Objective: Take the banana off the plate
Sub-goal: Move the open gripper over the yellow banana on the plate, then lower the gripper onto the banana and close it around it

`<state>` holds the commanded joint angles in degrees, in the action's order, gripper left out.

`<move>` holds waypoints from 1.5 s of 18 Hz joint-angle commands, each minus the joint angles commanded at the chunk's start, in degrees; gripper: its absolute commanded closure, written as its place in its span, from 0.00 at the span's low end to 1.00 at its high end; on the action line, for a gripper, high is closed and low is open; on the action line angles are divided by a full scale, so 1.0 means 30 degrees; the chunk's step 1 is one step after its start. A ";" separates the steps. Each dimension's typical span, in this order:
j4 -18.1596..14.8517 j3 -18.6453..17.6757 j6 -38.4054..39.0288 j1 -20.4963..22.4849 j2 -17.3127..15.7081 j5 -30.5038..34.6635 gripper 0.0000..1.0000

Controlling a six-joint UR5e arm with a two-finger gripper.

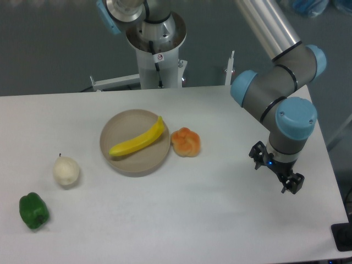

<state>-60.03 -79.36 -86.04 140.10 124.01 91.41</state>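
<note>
The yellow banana (138, 142) lies diagonally across the round beige plate (124, 163) left of the table's middle, its upper end over the plate's right rim. My gripper (275, 169) hangs below the blue wrist at the right side of the table, far to the right of the plate. It points down and is empty. Its two black fingers (257, 153) show on either side of the wrist, spread apart.
A lumpy orange fruit (186, 142) sits just right of the plate, almost touching it. A pale pear (66, 171) and a green pepper (33, 210) lie at the front left. The robot base (158, 55) stands at the table's back edge.
</note>
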 joint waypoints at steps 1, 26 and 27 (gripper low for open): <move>0.0000 -0.0030 0.0000 -0.0029 -0.0029 0.0000 0.00; -0.0088 -0.7850 0.8318 -0.8079 -0.5128 -0.0996 0.00; -0.0001 -0.8142 0.8320 -0.8289 -0.5127 -0.1054 0.00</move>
<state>-60.03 -103.79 -61.08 115.23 108.63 88.24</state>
